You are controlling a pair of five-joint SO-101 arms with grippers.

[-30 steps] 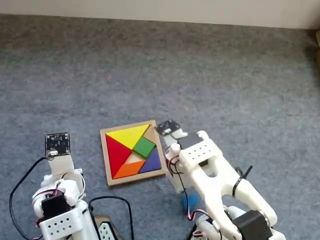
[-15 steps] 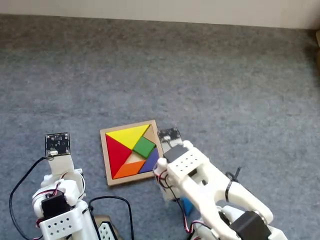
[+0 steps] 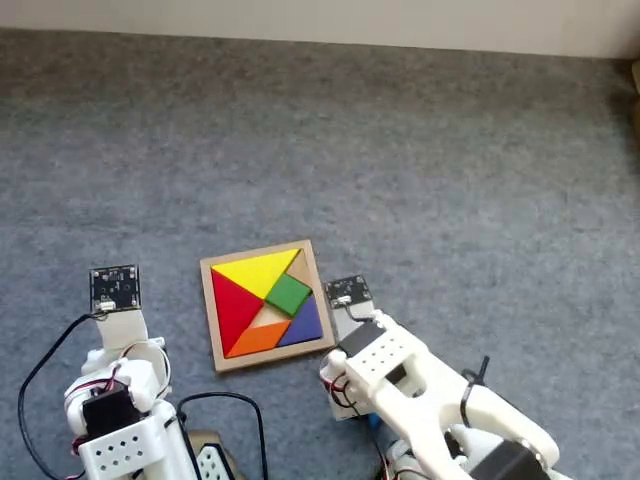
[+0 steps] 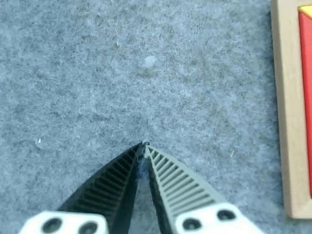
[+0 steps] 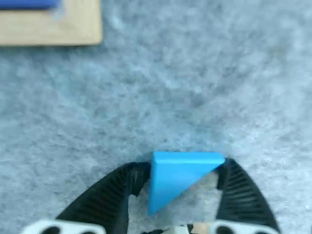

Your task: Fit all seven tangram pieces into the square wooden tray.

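The square wooden tray (image 3: 213, 318) lies on the carpet holding a yellow triangle (image 3: 255, 272), a red triangle (image 3: 232, 305), a green square (image 3: 288, 294), an orange piece (image 3: 260, 340) and a purple piece (image 3: 306, 325). Bare wood shows at its far right corner. In the right wrist view a light blue triangle (image 5: 178, 178) sits between my right gripper's (image 5: 184, 165) fingertips, which touch its two corners. The right arm (image 3: 395, 375) is just off the tray's near right corner. My left gripper (image 4: 143, 146) is shut and empty on the carpet beside the tray's edge (image 4: 285, 122).
Grey carpet runs all around the tray. The left arm (image 3: 112, 400) stands at the near left. A pale wall strip (image 3: 320, 20) borders the far side. The tray's corner (image 5: 48, 29) lies ahead of the right gripper.
The right arm drew back from the tray's right edge toward the near side and came down over the light blue triangle. The left arm has not moved.
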